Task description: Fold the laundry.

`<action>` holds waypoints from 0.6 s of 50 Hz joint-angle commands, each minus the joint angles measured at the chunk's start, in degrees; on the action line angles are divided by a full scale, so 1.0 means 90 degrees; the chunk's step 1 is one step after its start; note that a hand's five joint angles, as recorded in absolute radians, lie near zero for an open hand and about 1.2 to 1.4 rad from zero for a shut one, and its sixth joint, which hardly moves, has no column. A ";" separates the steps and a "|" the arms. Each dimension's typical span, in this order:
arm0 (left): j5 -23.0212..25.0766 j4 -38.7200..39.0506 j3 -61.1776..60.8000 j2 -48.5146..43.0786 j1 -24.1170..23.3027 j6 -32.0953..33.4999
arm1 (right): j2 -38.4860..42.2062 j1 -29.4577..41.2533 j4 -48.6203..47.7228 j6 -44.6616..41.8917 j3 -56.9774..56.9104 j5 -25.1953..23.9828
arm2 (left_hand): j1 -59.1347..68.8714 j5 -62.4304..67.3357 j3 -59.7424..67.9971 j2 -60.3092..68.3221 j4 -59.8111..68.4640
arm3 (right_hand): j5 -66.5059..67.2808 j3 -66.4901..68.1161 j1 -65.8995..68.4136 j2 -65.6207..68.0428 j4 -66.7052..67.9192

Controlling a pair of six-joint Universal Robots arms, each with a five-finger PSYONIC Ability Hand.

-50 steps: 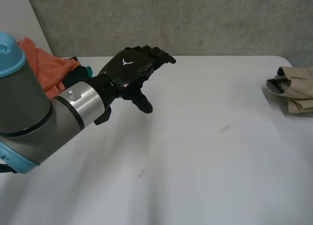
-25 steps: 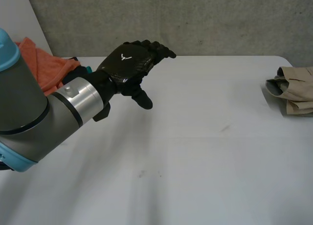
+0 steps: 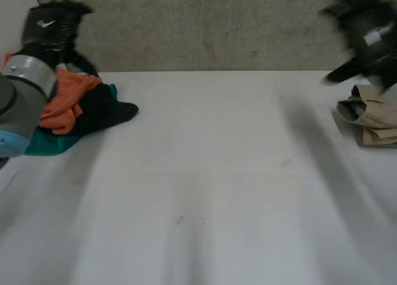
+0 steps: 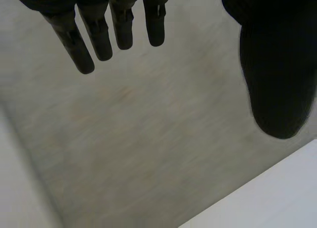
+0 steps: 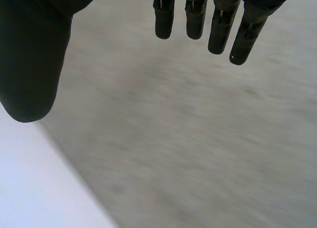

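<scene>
A heap of laundry (image 3: 80,111), orange, black and teal, lies at the table's far left. A folded tan garment (image 3: 372,114) rests at the far right edge. My left hand (image 3: 53,26) is raised above the heap, near the back wall, fingers (image 4: 99,37) straight and thumb (image 4: 275,64) spread, holding nothing. My right hand (image 3: 366,31) hangs high over the tan garment, fingers (image 5: 218,29) straight, thumb (image 5: 32,59) apart, empty as well.
The white table (image 3: 211,186) stretches bare between the two piles. A grey concrete wall (image 3: 211,25) stands right behind its far edge, and both wrist views face this wall with a strip of table edge (image 4: 277,198) beneath.
My left hand has swung from the table's middle up and to the far left, uncovering the laundry heap. My right hand has come into the head view at the upper right.
</scene>
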 commanded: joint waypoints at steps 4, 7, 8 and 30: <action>0.0436 0.0326 0.1464 -0.2416 0.1210 0.2366 | 0.0726 0.1241 -0.0015 -0.1646 0.1011 0.0154 | -0.0101 0.0035 -0.0043 -0.0019 -0.0018 | -0.0368 -0.0248 -0.0173 -0.0303 -0.0410; 0.0739 0.0443 0.1778 -0.2847 0.1337 0.2515 | 0.0746 0.1242 0.0004 -0.1901 0.1148 0.0330 | -0.0063 0.0073 -0.0005 0.0019 0.0020 | -0.0368 -0.0248 -0.0173 -0.0303 -0.0410; 0.0905 0.0511 0.1953 -0.3100 0.1386 0.2515 | 0.0755 0.1242 0.0004 -0.1921 0.1177 0.0379 | -0.0007 0.0128 0.0051 0.0074 0.0075 | -0.0368 -0.0248 -0.0173 -0.0303 -0.0410; 0.0994 0.0912 0.3420 -0.4558 0.1523 0.2554 | 0.0775 0.1154 0.0004 -0.1882 0.1470 0.0516 | 0.7186 0.7322 0.7244 0.7268 0.7269 | -0.0368 -0.0248 -0.0173 -0.0303 -0.0410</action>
